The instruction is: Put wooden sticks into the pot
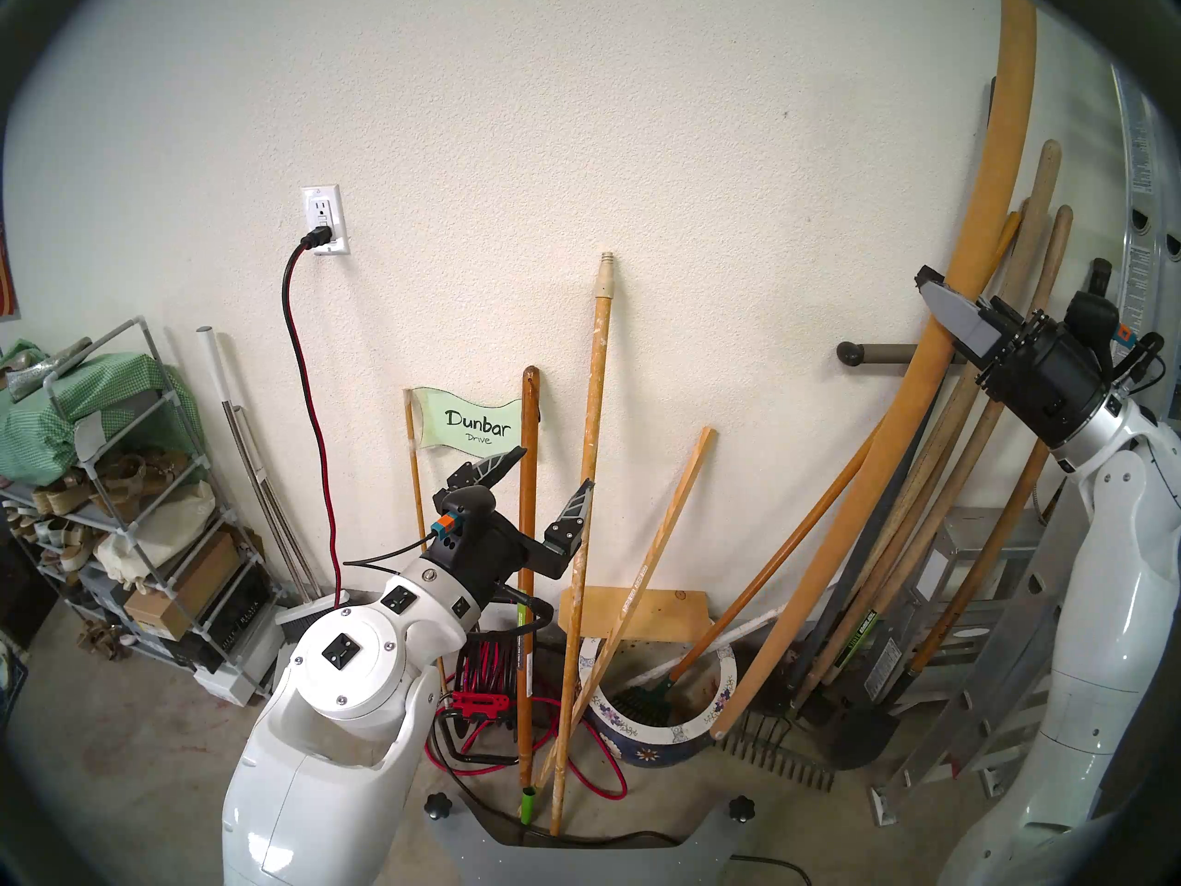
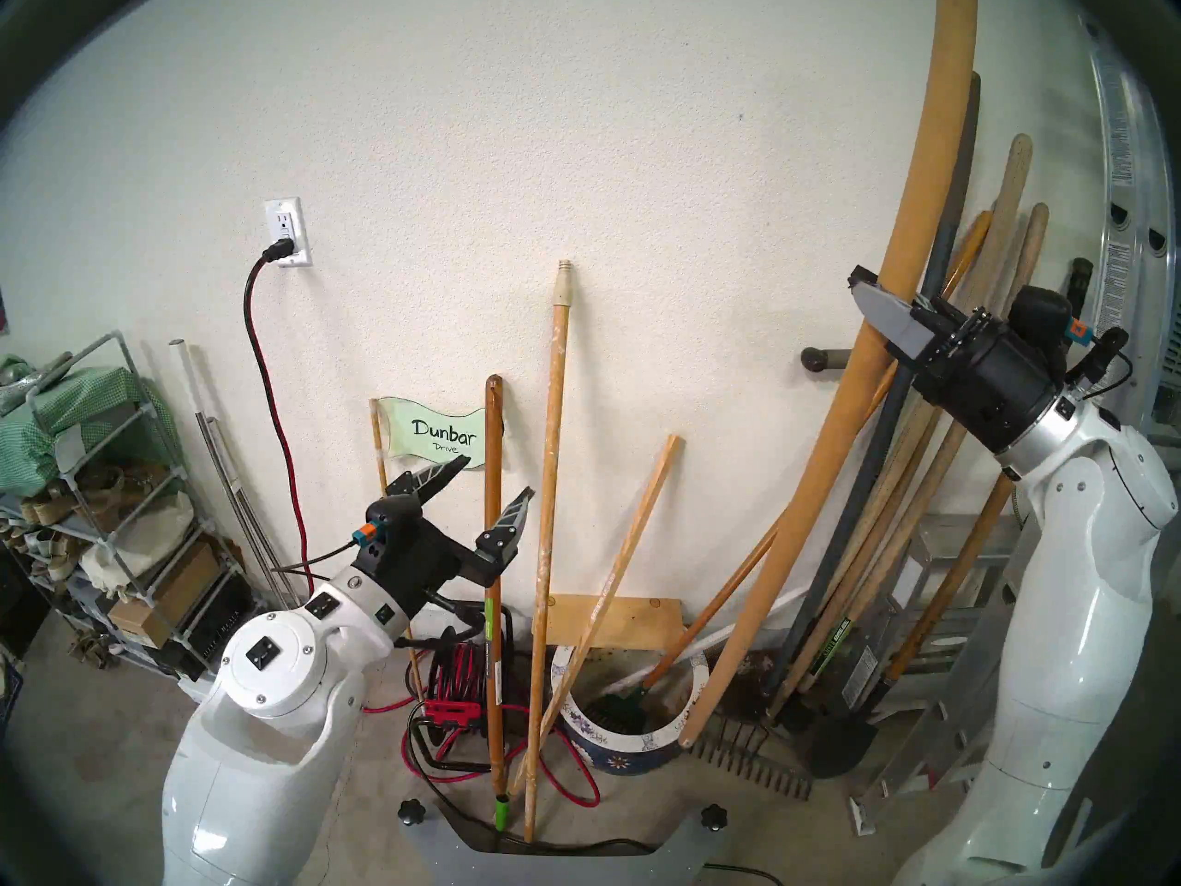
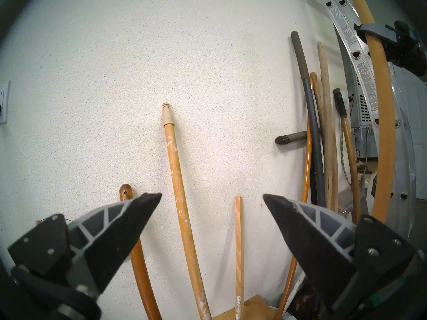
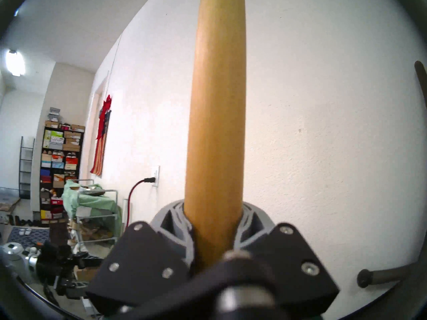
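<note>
My right gripper (image 1: 939, 306) is shut on the thick yellow-tan dowel (image 1: 920, 367), high at the right; the dowel also fills the right wrist view (image 4: 217, 127). The dowel slants, and its lower end (image 1: 719, 732) hangs at the right outer edge of the blue flowered pot (image 1: 645, 747). The paint-flecked stick with the cream threaded tip (image 1: 591, 456) leans on the wall, its foot on the floor left of the pot. My left gripper (image 1: 553, 475) is open and empty just left of that stick, which shows between its fingers in the left wrist view (image 3: 178, 185).
A green hand rake (image 1: 645, 696) is in the pot. A thin square stick, a darker brown pole (image 1: 527, 578) and a red cord reel (image 1: 489, 680) stand left of it. Shovels, a rake (image 1: 776, 763) and a ladder (image 1: 997, 674) crowd the right. A shoe rack (image 1: 128, 514) stands left.
</note>
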Motion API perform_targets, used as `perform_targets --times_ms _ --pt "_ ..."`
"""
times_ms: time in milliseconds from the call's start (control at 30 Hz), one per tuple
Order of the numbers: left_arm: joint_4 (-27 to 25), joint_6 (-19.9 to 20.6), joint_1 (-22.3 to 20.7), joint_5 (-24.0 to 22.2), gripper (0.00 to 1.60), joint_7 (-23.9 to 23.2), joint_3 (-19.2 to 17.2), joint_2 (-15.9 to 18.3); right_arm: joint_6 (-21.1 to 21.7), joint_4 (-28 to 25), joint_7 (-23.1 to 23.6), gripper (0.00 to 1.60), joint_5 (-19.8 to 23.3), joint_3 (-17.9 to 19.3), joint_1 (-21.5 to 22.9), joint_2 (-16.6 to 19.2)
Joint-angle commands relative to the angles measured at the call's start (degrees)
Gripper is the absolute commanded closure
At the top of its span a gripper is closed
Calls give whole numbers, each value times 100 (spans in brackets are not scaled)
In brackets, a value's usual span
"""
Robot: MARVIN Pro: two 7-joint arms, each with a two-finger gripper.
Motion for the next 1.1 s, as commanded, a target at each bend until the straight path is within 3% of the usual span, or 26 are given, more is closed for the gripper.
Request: perform_targets --times_ms 0,133,167,300,533,1067 --pt "0 0 0 0 0 0 -1 0 706 -672 30 160 454 201 -493 -142" --pt "0 0 0 0 0 0 -1 0 1276 -1077 -108 160 627 333 -731 -270" --pt "0 0 0 0 0 0 -1 0 1151 -968 -81 160 685 303 -733 -233" --pt "0 0 0 0 0 1 -1 0 1654 -1359 -410 160 861 458 -864 -347" --pt "0 0 0 0 0 1 -1 0 1700 -1511 -1203 160 1214 393 -759 -405" --pt "0 0 0 0 0 1 -1 0 1700 -991 -2920 160 1728 -703 -16 -267"
